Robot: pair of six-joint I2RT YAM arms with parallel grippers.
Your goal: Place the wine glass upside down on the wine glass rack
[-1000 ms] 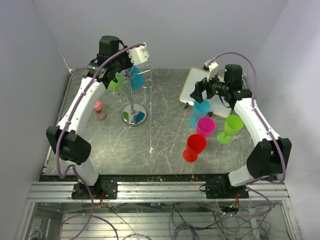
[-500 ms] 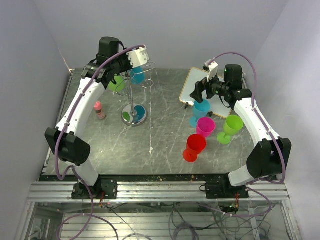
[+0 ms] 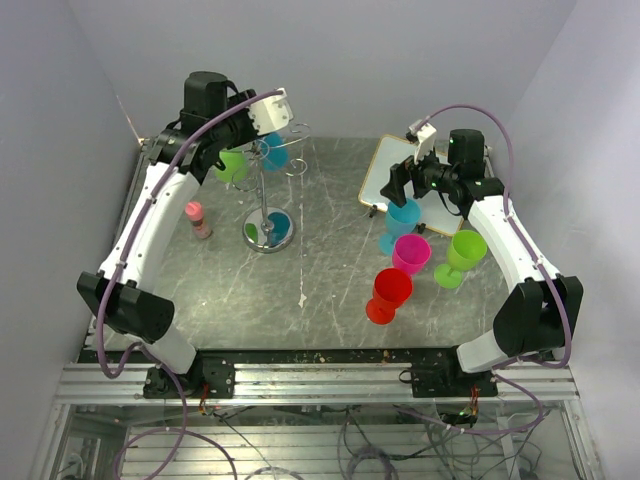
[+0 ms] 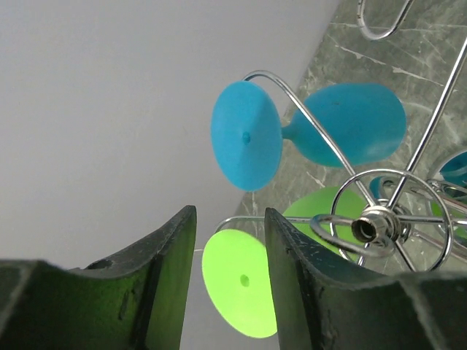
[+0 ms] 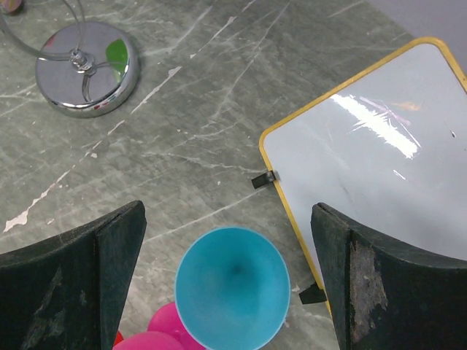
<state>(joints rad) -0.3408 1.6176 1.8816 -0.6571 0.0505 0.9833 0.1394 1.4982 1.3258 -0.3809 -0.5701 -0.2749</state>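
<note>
Two empty | left gripper (image 4: 230,219) narrowly open | right gripper (image 5: 228,215) wide

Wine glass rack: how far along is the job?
Done: hung blue glass and hung green glass sit upside down on the rack. In hand: open right claw hovers over the standing blue glass. Left: that, pink glass, red glass, standing green glass.

wine glass rack (image 4: 376,226): polished chrome wire | blue glass (image 4: 321,135): matt smooth plastic | tabletop (image 5: 204,95): grey veined stone, scuffed
</note>
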